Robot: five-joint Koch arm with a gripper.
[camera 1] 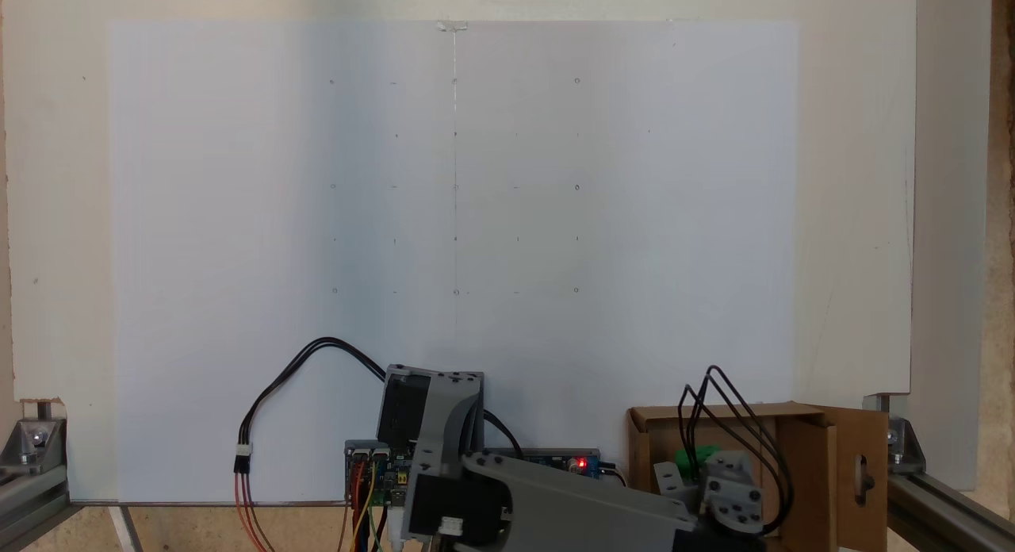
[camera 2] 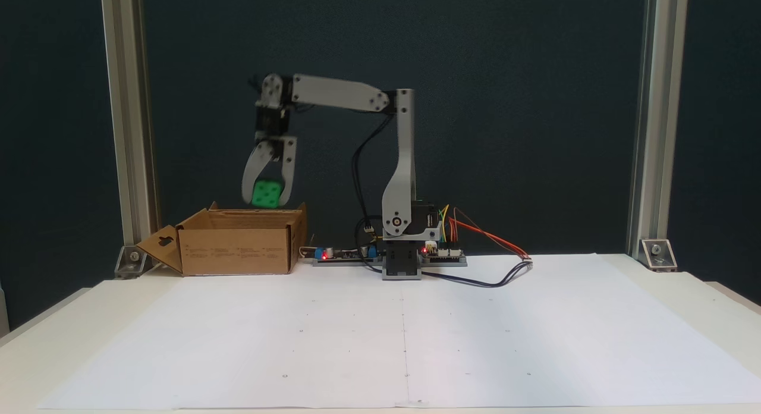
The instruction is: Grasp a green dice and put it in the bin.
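Observation:
The green dice (camera 2: 266,195) hangs between the two fingers of my gripper (camera 2: 267,201), which is shut on it and points straight down. It is just above the open top of the bin (camera 2: 238,247), a brown cardboard box left of the arm's base. From the fixed view above, a patch of the green dice (camera 1: 698,457) shows beside the wrist (camera 1: 733,496), over the inside of the bin (camera 1: 801,457). The bin's side flap (camera 1: 860,473) with its cut-out slot sticks outward.
A white paper sheet (camera 2: 404,336) with small marks covers the table in front of the arm. Circuit boards with red lights (camera 2: 428,250) and loose cables (camera 2: 493,271) lie by the base. Aluminium posts (camera 2: 122,134) stand at the back corners.

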